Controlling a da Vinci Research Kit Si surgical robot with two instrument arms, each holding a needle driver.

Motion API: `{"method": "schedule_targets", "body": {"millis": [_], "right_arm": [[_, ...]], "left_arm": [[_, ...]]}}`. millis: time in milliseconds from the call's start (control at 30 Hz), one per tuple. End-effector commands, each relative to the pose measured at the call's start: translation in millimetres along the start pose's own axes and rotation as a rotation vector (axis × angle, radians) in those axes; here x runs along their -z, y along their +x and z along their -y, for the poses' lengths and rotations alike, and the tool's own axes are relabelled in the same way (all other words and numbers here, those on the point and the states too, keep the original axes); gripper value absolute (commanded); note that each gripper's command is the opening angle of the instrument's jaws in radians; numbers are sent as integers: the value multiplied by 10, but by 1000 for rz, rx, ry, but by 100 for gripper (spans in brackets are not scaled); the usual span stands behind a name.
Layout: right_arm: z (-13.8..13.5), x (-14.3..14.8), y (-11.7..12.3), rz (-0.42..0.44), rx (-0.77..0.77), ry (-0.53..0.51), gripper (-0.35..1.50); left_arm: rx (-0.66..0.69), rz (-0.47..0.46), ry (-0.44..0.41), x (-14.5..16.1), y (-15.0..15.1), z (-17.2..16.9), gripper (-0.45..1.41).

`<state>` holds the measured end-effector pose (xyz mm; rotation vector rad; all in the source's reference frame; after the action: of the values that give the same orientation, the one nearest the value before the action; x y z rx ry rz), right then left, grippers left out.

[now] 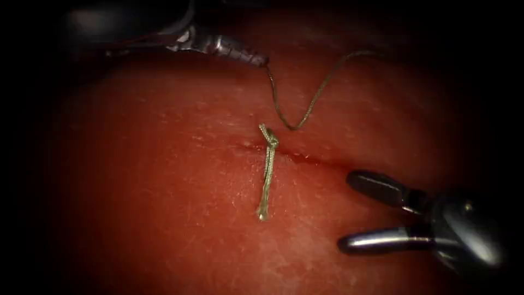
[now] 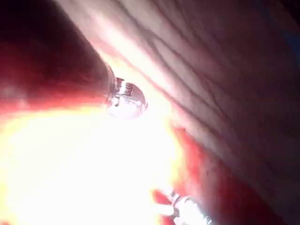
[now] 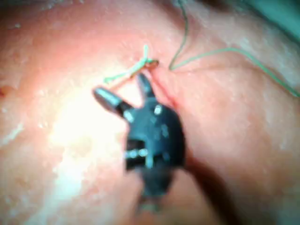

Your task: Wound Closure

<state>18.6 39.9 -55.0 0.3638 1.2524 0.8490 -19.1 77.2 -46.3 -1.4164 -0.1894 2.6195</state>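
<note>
- Beside the right tool [image 1: 349, 210], toward the cut [image 1: 305, 158]: jaws wide apart, holding nothing, one jaw lying close to the cut's right end, the other lower over bare tissue [image 1: 164, 191].
- Left of that tool and apart from it: a knot [image 1: 271, 141] on the cut, with cut ends [image 1: 266, 186] trailing down from it across the tissue.
- At the left tool's tip [image 1: 262, 60]: jaws closed on the thread [image 1: 305, 112], which dips toward the knot, stops just short of it, then climbs away rightward.
- No way to tell where the needle is.
- Right wrist view: same spread jaws of the right tool [image 3: 125, 93] seen from behind, tips just short of the knot [image 3: 149, 62], one tip beside the cut [image 3: 164, 91]; thread [image 3: 225, 50] running off past it over tissue [image 3: 234, 140].
- Left wrist view: strong glare over the tissue [image 2: 234, 93]; left tool's metal wrist [image 2: 126, 98] visible but jaws and thread lost in the light; a second metal tool tip [image 2: 185, 208] nearby, details unclear.
</note>
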Motion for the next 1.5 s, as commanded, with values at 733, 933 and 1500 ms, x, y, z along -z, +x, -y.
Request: {"method": "schedule_targets", "body": {"millis": [733, 933, 1500], "right_arm": [[-5, -8, -7, -11, 128, -29, 133], [-5, -10, -9, -11, 130, -34, 133], [-8, -15, -13, -17, 135, -44, 130]], "left_arm": [[-376, 80, -119, -78, -67, -93, 63], [-380, 80, -119, -82, -62, -92, 62], [-361, -18, -77, -79, -56, -93, -35]]}}
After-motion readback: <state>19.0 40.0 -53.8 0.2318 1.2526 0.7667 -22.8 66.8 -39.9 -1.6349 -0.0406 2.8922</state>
